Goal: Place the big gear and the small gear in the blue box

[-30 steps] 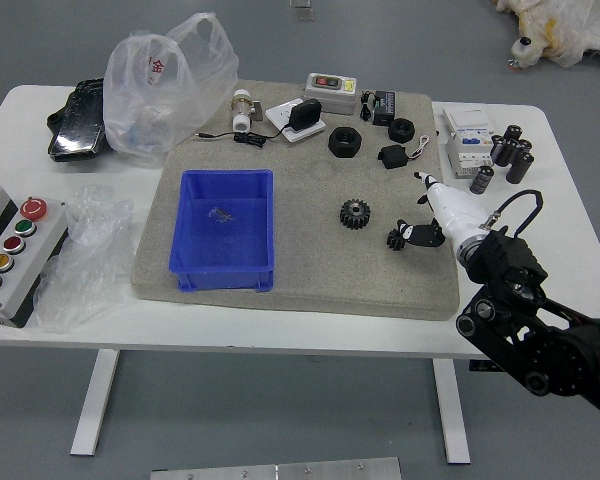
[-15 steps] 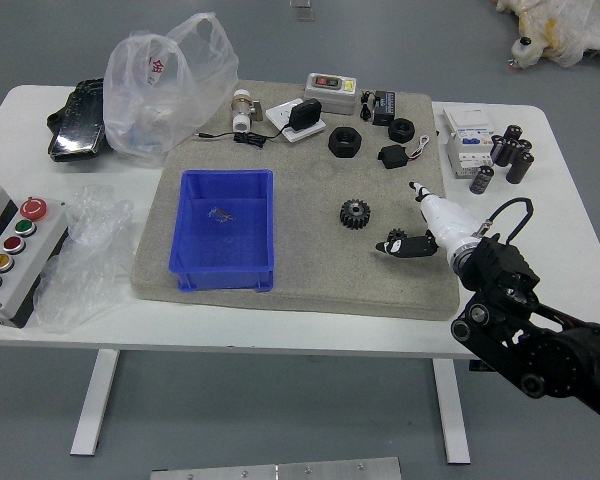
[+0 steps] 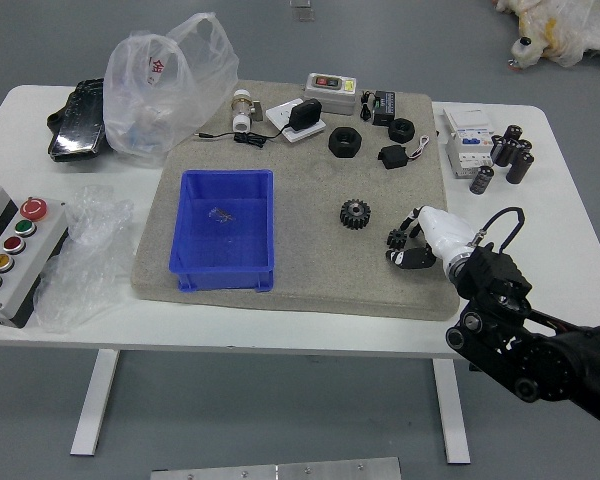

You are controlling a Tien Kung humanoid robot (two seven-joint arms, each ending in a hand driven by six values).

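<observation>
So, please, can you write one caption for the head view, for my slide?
Right hand at the small gear, with the big gear and blue box farther left.

On the bench (image 3: 380, 337), a mat (image 3: 315, 270) carries the box (image 3: 222, 240) toward its left edge, the big gear (image 3: 355, 213) right of it, the small gear (image 3: 396, 239) farther right and nearer the front edge, and a ring (image 3: 344, 142) behind the big gear, with a button panel (image 3: 42, 262) at the bench's left edge.
</observation>
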